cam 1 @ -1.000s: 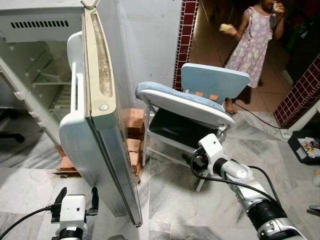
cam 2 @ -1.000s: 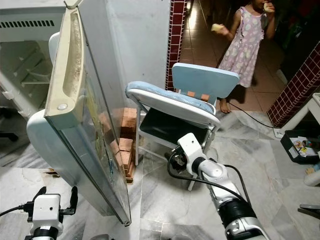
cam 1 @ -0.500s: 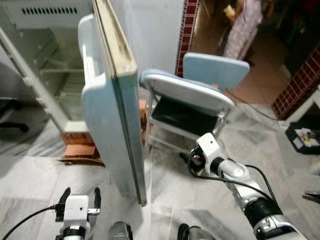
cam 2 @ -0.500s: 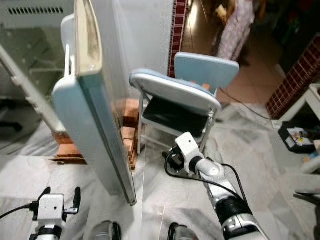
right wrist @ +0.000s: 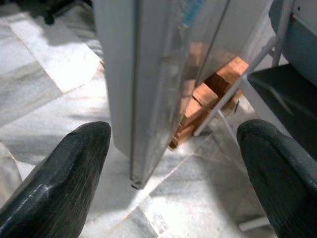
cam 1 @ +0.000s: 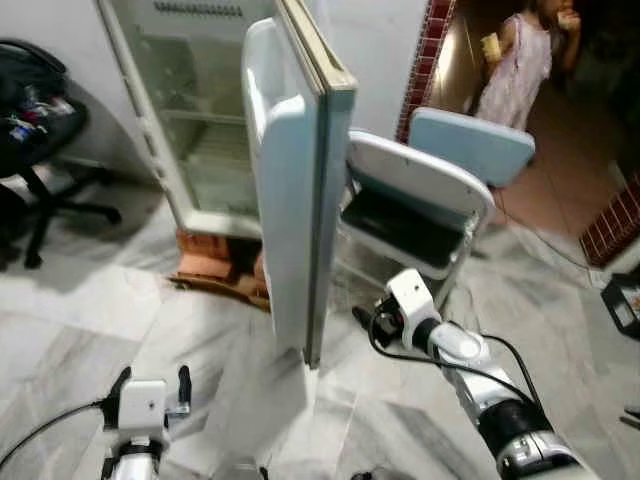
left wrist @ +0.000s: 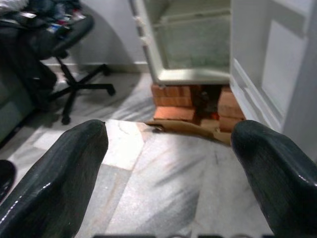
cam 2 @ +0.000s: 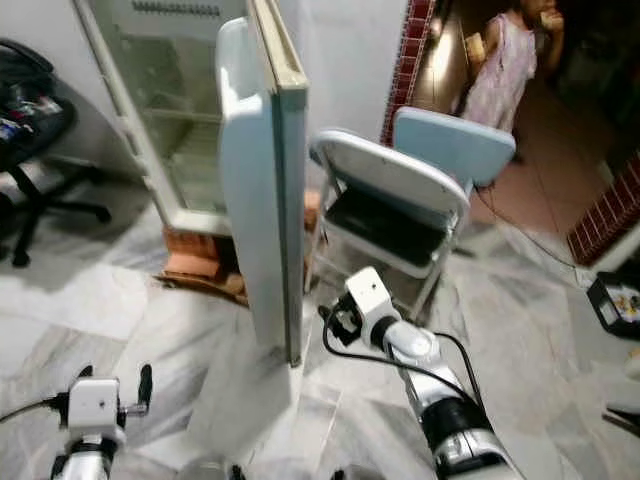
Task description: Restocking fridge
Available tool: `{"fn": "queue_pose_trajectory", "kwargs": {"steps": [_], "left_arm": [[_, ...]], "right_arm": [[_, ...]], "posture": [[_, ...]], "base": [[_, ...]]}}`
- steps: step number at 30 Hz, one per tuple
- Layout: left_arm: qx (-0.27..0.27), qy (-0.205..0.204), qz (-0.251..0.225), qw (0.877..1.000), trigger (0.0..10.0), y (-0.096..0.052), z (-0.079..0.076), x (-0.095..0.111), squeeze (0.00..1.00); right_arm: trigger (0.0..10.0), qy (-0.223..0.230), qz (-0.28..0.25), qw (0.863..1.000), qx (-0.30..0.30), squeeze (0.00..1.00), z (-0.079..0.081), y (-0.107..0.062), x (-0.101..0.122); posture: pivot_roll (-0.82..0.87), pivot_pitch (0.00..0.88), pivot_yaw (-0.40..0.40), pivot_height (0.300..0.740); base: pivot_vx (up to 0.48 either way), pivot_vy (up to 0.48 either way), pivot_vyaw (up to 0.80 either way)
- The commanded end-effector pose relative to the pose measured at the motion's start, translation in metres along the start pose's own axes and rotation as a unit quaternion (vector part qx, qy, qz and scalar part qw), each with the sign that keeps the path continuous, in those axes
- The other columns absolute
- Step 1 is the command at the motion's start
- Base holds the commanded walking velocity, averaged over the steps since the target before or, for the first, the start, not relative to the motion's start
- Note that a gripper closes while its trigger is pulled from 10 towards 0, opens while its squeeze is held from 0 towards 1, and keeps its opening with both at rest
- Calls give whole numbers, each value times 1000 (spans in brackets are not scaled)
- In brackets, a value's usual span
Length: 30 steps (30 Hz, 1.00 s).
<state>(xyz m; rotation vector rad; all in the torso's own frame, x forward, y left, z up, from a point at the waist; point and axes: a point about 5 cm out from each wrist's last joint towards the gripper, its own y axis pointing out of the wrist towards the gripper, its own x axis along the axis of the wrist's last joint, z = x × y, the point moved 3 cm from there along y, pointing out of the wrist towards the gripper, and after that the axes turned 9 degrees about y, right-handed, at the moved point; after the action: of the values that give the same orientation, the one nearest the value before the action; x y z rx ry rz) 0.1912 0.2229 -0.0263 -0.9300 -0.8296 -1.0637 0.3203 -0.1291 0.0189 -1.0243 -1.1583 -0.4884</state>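
The view has swung left since a second ago, bringing the tall white fridge (cam 1: 200, 110) with its pale-blue door (cam 1: 295, 190) ajar centre-far, while left gripper (cam 1: 148, 383) and right gripper (right wrist: 163, 163), both spread wide and empty, carry nothing to restock.

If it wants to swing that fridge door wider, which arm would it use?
Probably the right. The right claw sits open just beside the outer edge of the pale blue fridge door. The left claw hangs low over the marble floor, farther from the door.
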Motion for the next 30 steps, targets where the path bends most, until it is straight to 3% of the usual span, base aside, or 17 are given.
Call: {"fn": "queue_pose_trajectory", "kwargs": {"steps": [1,5,7,11,16,21,30], "left_arm": [[-8,-5,10,1000,10000,-4,-3,-6,0],[4,-7,-25,1000,10000,0,3,17,0],[16,-15,-52,998,10000,4,7,41,0],[26,-19,-72,997,10000,9,8,61,0],[32,-23,-63,997,10000,10,7,72,0],[44,-24,-58,997,10000,13,11,77,0],[48,-41,-69,996,10000,14,13,91,0]], "right_arm": [[10000,5,-13,1000,-9,0,-4,0,6],[10000,17,-25,999,-30,0,-7,0,9],[10000,34,-43,996,-68,0,-11,2,14],[10000,55,-61,991,-101,0,-13,8,24],[10000,83,-78,982,-153,0,-16,19,45],[10000,97,-114,981,-120,0,-10,26,69],[10000,115,-122,977,-131,0,-10,20,58]], "posture": [[29,42,11,740],[30,42,11,740],[29,41,11,740],[34,40,13,740],[43,38,12,740],[52,36,6,740],[50,36,11,740]], "base": [[0,0,0],[0,0,0],[0,0,0],[0,0,0],[0,0,0],[0,0,0],[0,0,0]]}}
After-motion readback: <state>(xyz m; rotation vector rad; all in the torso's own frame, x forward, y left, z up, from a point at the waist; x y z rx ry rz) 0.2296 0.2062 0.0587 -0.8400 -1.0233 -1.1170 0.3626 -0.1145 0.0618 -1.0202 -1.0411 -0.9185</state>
